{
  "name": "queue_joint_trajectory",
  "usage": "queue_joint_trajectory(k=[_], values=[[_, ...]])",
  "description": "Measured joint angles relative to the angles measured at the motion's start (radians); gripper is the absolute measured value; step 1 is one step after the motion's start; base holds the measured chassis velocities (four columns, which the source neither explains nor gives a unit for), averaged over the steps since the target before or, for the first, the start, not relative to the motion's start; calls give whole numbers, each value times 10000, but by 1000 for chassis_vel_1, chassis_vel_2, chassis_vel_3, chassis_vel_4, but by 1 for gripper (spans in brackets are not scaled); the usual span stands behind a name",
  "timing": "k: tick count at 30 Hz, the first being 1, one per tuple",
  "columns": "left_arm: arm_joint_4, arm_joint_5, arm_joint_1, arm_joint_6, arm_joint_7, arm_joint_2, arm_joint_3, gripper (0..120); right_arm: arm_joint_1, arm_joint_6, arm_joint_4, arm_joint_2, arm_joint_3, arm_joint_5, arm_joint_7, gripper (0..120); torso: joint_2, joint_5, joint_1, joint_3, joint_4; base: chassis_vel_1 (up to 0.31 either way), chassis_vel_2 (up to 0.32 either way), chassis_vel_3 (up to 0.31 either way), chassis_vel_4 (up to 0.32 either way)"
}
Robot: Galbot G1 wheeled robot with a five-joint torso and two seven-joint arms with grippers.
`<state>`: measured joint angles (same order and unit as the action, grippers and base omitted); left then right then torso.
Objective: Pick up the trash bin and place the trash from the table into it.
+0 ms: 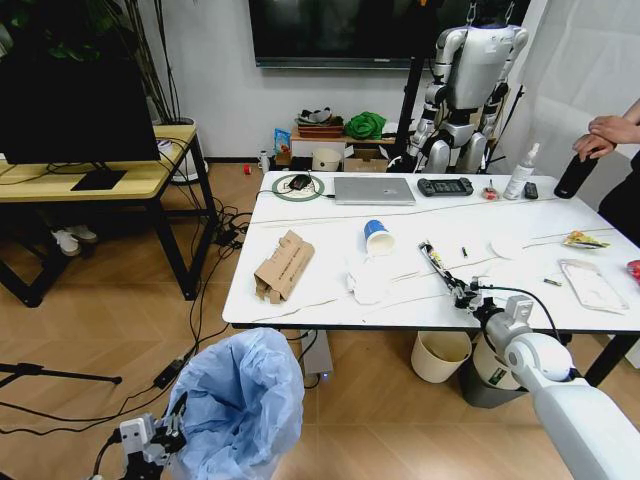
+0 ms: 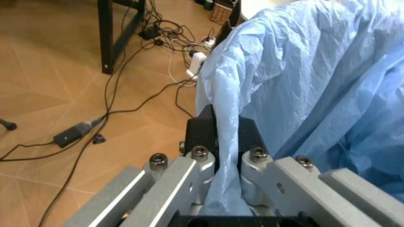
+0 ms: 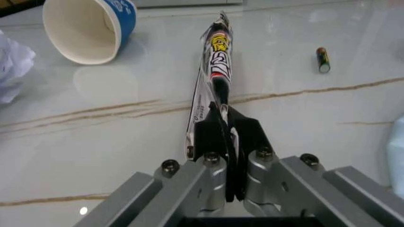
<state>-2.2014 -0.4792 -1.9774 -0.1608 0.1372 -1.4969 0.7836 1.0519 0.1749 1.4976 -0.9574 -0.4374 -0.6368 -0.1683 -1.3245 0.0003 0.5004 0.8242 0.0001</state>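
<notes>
The trash bin (image 1: 240, 400), lined with a puffy light-blue bag (image 2: 303, 71), stands on the floor in front of the table's left end. My left gripper (image 1: 165, 435) (image 2: 226, 127) is shut on the bag's rim. On the white marble table (image 1: 320, 305) lie a crushed carton (image 1: 283, 265), a blue-white paper cup (image 1: 378, 237) (image 3: 92, 28), crumpled tissue (image 1: 368, 287) (image 3: 13, 61), a round lid (image 1: 507, 247) and a long flattened wrapper (image 1: 438, 262) (image 3: 215, 61). My right gripper (image 1: 465, 292) (image 3: 227, 125) is shut on the wrapper's near end, at the table's front edge.
A laptop (image 1: 373, 190), game controller (image 1: 445, 186) and bottles (image 1: 519, 172) line the table's far side. A small battery (image 3: 322, 59) lies by the wrapper. A cream bucket (image 1: 440, 355) and a grey bin (image 1: 490, 372) stand under the table. Cables cross the floor beside the yellow desk (image 1: 100, 180).
</notes>
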Motion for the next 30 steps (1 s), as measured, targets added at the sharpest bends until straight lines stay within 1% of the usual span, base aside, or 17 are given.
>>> queue_joint_trajectory(k=[2, 4, 6, 7, 9, 12, 13, 14, 16, 18, 20, 21, 22, 24, 26, 28, 30], values=[[-24, -133, -20, -46, -55, 23, -108, 0, 325, -146, 541, 63, -384, -232, -181, 0, 1, 4, 0, 1, 0, 0, 0, 0, 0], [-49, -298, -44, -140, -177, 37, -282, 0, 850, -382, 1554, 193, -747, -854, -527, 0, 0, -11, 0, 0, -4, 0, 0, 0, 0], [-35, -347, -42, -186, -228, 67, -500, 0, 1312, -668, 2489, 322, -870, -1367, -875, 0, 0, -4, -2, -1, -3, 0, 0, 0, 0], [-35, -347, -42, -186, -228, 67, -500, 0, 1312, -668, 2489, 322, -870, -1367, -875, 0, 0, -4, -2, -1, -3, 0, 0, 0, 0], [-22, -419, -41, -242, -255, 203, -833, 0, 1677, -908, 3290, 453, -769, -1754, -1120, 0, 0, -10, -3, -1, -3, 0, 0, 0, 0], [-16, -429, -14, -341, -323, 564, -1190, 0, 2149, -1355, 4552, 716, -43, -2078, -1395, 0, 0, -1, -2, -1, -4, 0, 0, 0, 0], [-16, -429, -14, -341, -323, 564, -1190, 0, 2149, -1355, 4552, 716, -43, -2078, -1395, 0, 0, -1, -2, -1, -4, 0, 0, 0, 0], [-22, -435, -15, -362, -337, 654, -1225, 0, 2210, -1450, 4841, 763, 208, -2109, -1440, 0, 0, -4, -2, -1, -3, 0, 0, 0, 0], [-89, -498, -48, -409, -360, 900, -1241, 0, 2210, -1769, 5504, 873, 1234, -2141, -1496, 0, -1, -9, -3, -1, -3, 0, 0, 0, 0], [-166, -569, -106, -441, -372, 1110, -1147, 0, 1890, -2045, 5846, 891, 2418, -2050, -1605, 0, 0, -2, -3, -2, -2, 0, 0, 0, 0], [-239, -627, -158, -462, -380, 1237, -984, 0, 1451, -2155, 6008, 883, 3431, -2018, -1654, 0, 0, -8, -3, -1, -1, 0, 0, 0, 0], [-239, -627, -158, -462, -380, 1237, -984, 0, 1451, -2155, 6008, 883, 3431, -2018, -1654, 0, 0, -8, -3, -1, -1, 0, 0, 0, 0], [-280, -664, -186, -473, -383, 1286, -885, 0, 1253, -2193, 6039, 863, 3828, -2013, -1671, 0, 0, -4, -3, -1, 0, 0, 0, 0, 0], [-371, -764, -241, -495, -386, 1379, -580, 0, 570, -2360, 5958, 780, 5124, -1994, -1757, 0, 0, -4, -2, -1, 2, 0, 0, 0, 0], [-422, -866, -247, -524, -392, 1444, -339, 0, 83, -2540, 5677, 698, 6067, -1972, -1870, 0, 0, -5, -2, -1, 1, 0, 0, 0, 0], [-436, -901, -240, -538, -399, 1460, -272, 0, -22, -2596, 5592, 674, 6283, -1965, -1905, 0, 0, -7, -2, -1, 1, 0, 0, 0, 0], [-484, -989, -210, -581, -428, 1480, -139, 0, -258, -2730, 5346, 603, 6858, -1920, -2019, 0, 0, -5, -1, 0, 1, 0, 0, 0, 0]])
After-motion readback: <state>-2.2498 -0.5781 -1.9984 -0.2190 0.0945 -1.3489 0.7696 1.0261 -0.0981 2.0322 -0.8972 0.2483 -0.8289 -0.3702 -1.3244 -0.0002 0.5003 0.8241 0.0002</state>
